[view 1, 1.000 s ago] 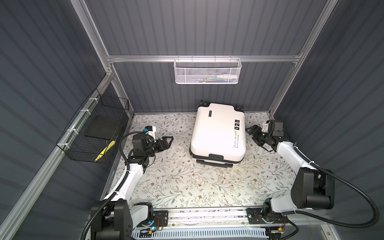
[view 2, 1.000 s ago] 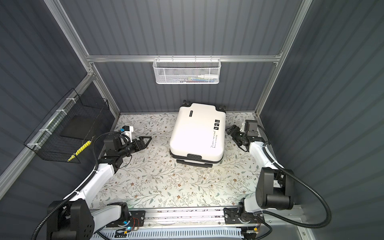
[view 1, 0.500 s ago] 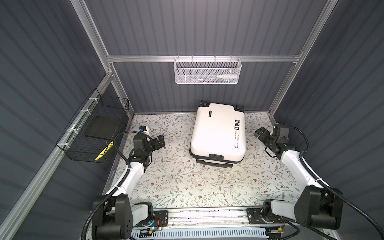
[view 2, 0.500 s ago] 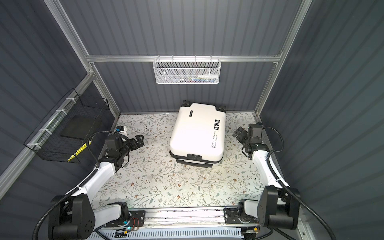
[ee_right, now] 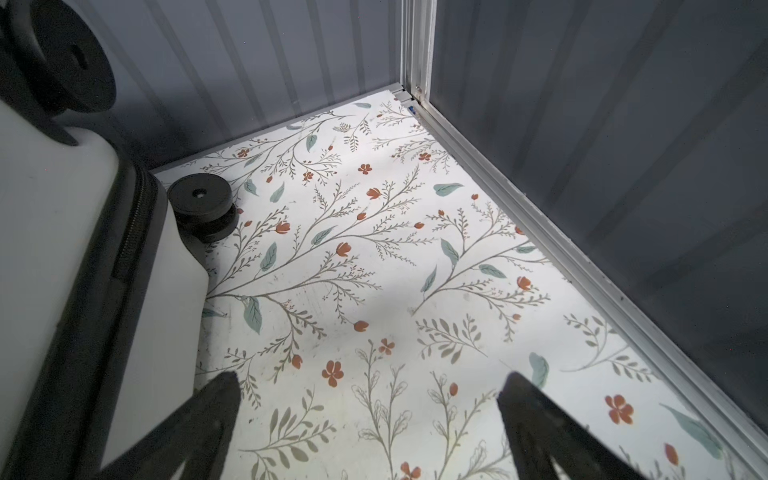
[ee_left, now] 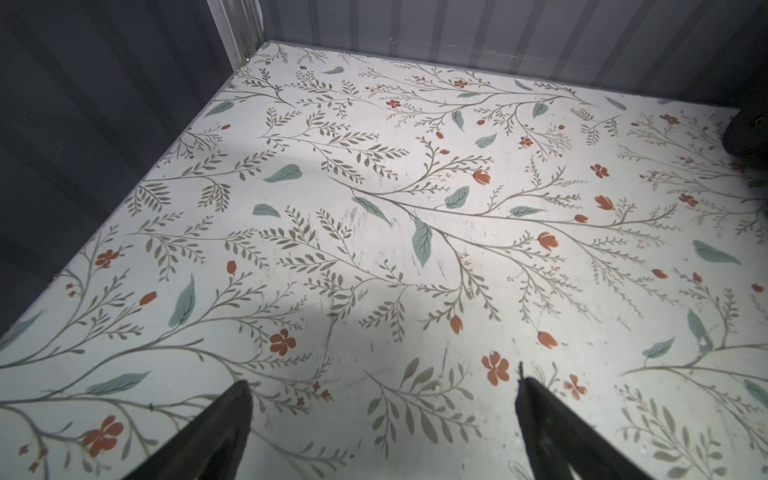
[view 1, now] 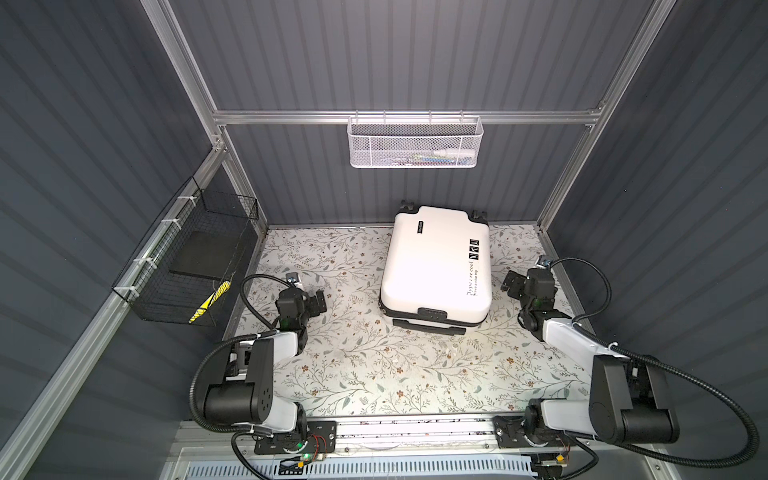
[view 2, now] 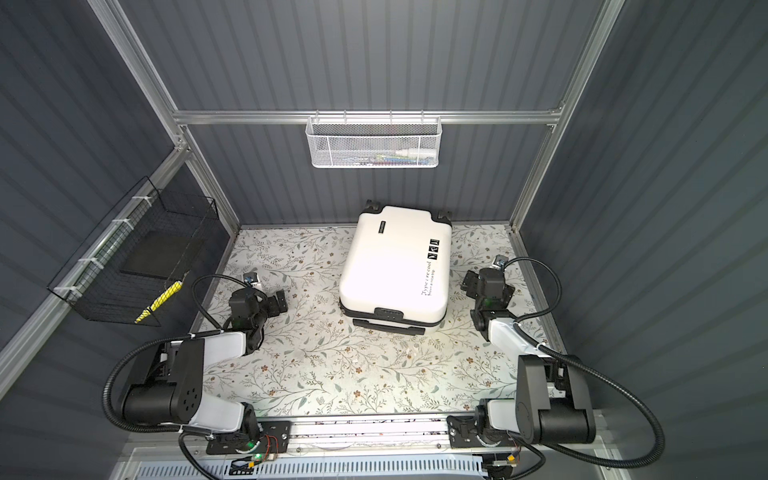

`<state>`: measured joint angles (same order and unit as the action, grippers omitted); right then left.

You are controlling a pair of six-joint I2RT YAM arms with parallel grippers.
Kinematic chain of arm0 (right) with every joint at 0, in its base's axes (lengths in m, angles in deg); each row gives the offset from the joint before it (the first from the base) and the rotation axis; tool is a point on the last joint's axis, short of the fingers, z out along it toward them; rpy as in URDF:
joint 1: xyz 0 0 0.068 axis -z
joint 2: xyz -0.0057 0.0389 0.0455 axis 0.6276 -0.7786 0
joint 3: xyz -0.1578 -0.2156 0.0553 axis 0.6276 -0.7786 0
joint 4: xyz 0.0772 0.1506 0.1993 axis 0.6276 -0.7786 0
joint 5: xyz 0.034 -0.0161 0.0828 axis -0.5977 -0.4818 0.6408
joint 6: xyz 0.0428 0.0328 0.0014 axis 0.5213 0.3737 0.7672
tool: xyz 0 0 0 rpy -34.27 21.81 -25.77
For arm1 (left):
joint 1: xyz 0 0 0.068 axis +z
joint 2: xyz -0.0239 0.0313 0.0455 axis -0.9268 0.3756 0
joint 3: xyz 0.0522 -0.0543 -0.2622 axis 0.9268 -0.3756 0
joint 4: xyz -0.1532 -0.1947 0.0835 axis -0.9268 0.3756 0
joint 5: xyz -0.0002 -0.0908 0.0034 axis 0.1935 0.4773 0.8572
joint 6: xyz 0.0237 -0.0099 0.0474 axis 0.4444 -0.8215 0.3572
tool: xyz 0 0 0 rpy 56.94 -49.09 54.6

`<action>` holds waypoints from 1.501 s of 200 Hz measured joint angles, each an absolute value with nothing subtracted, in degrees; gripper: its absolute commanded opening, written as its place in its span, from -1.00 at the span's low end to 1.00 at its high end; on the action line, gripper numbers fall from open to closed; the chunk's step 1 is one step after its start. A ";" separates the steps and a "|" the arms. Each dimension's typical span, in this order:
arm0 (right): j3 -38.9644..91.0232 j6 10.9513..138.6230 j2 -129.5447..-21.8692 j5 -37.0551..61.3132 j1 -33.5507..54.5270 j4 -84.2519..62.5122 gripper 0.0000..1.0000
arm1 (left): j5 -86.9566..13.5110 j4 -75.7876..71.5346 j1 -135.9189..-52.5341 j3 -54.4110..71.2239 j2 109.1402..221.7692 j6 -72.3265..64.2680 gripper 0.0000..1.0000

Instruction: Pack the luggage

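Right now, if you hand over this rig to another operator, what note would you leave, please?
Left gripper: open, empty, over the table, apart from the luggage.
Right gripper: open, empty, beside the luggage's right side, not touching.
Luggage: lies flat, closed, wheels toward the back wall.
Done: nothing visible; contents hidden.
Left: small items lie in the white mesh basket and the black wire basket; probably open the luggage first.

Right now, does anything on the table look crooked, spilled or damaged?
The luggage lies closed and flat, but slightly askew to the table edges. Nothing looks spilled or damaged. The left tool and the right tool are open and hold nothing.
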<state>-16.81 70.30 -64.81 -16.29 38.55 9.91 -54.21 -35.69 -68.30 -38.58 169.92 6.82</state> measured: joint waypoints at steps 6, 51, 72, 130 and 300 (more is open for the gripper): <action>-16.90 69.54 -65.01 -16.19 38.55 11.31 0.98 | -54.17 -37.65 -68.30 -38.99 171.08 7.01 0.99; -19.06 66.17 -61.84 -18.20 38.38 14.65 0.98 | -54.02 -47.16 -68.30 -39.91 175.87 7.76 0.99; -26.19 64.75 -60.98 -18.26 38.38 22.91 0.98 | -53.82 -50.44 -68.25 -40.06 177.44 7.95 0.99; -37.07 61.05 -72.53 -12.16 38.58 43.37 0.98 | -52.92 -54.44 -68.25 -40.96 180.54 8.39 0.99; -32.50 61.12 -71.61 -5.78 40.98 44.27 0.98 | -52.12 -51.79 -68.38 -38.45 180.74 9.48 1.00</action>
<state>-32.50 61.12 -71.61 -5.78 40.98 44.27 -52.12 -51.79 -68.38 -38.45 180.74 9.48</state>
